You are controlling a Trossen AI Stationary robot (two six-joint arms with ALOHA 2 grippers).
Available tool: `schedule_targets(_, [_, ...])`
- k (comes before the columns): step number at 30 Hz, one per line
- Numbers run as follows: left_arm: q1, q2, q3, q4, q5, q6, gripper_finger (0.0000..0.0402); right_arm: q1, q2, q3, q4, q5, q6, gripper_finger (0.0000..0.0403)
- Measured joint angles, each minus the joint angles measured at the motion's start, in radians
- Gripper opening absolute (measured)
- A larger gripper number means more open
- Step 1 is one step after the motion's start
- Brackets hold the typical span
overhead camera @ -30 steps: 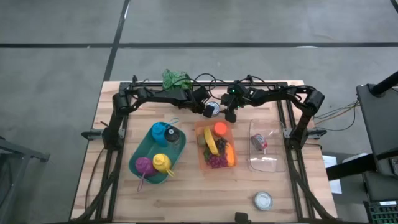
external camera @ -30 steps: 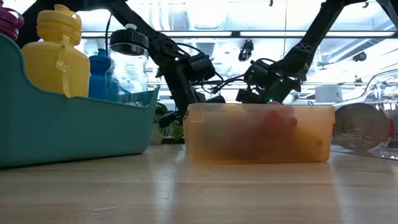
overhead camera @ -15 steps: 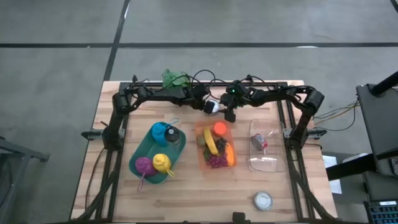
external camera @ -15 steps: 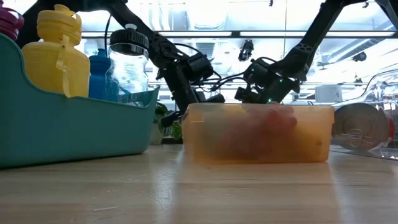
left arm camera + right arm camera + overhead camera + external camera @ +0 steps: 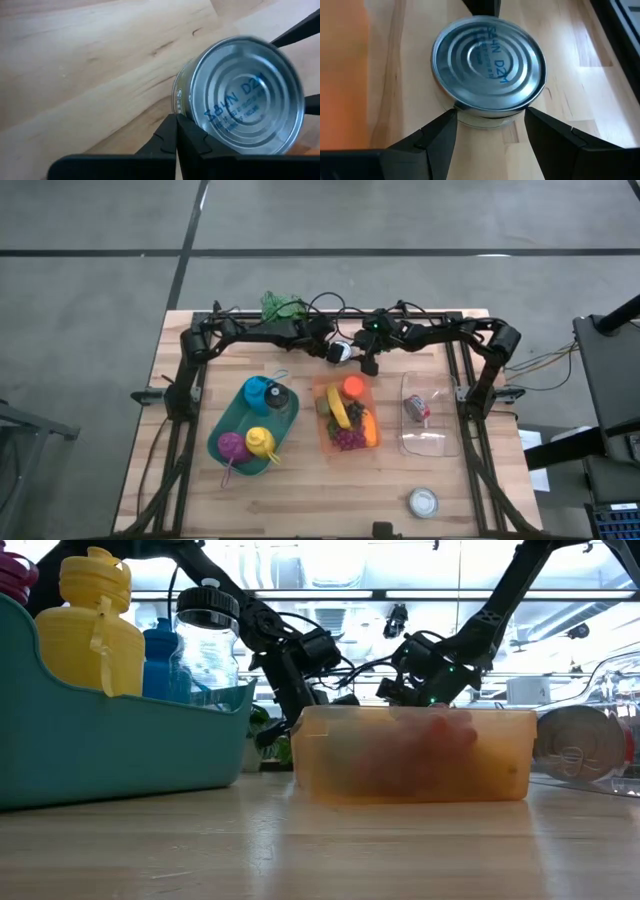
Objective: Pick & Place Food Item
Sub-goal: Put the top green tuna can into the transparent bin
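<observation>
A silver tin can [image 5: 341,351] stands on the wooden table near its far edge, between my two grippers; its ribbed end [image 5: 489,62] faces up. My left gripper [image 5: 177,134] is shut and meets the can's wall from the table's left. My right gripper [image 5: 490,127] comes from the right, with both fingertips at the can's right side. In the low view the orange container [image 5: 415,755] hides the can. My left gripper touches the can's wall just under the rim [image 5: 181,102] with its shut fingertips, slanting down from the table's left. My right gripper is part open at the can's lower wall [image 5: 487,116], slanting down from the right. The can stays upright on the table.
An orange container [image 5: 322,430] of fruit lies just nearward of the can. A teal tray [image 5: 222,430] with bottles stands to the left and a clear box [image 5: 430,442] with a red item to the right. Another can [image 5: 423,501] sits near the front; greens [image 5: 281,306] lie at the far edge.
The can has shifted a little toward the table's far edge between the two grippers. Both grippers have stayed in place and neither has opened or shut.
</observation>
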Motion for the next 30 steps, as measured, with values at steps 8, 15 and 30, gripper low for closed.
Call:
schedule_targets(8, [0.0, -0.001, -0.041, 0.012, 0.043, -0.005, 0.0002, 0.014, -0.029, 0.001, 0.017, -0.007, 0.003, 0.0226])
schedule_targets(15, [-0.002, 0.002, -0.042, 0.025, 0.065, -0.008, 0.0002, 0.039, -0.053, 0.007, 0.044, 0.001, 0.005, 0.0226])
schedule_targets(30, [-0.004, 0.001, -0.039, 0.087, 0.089, -0.004, 0.0002, 0.062, -0.023, 0.117, -0.022, -0.025, 0.04, 0.0226])
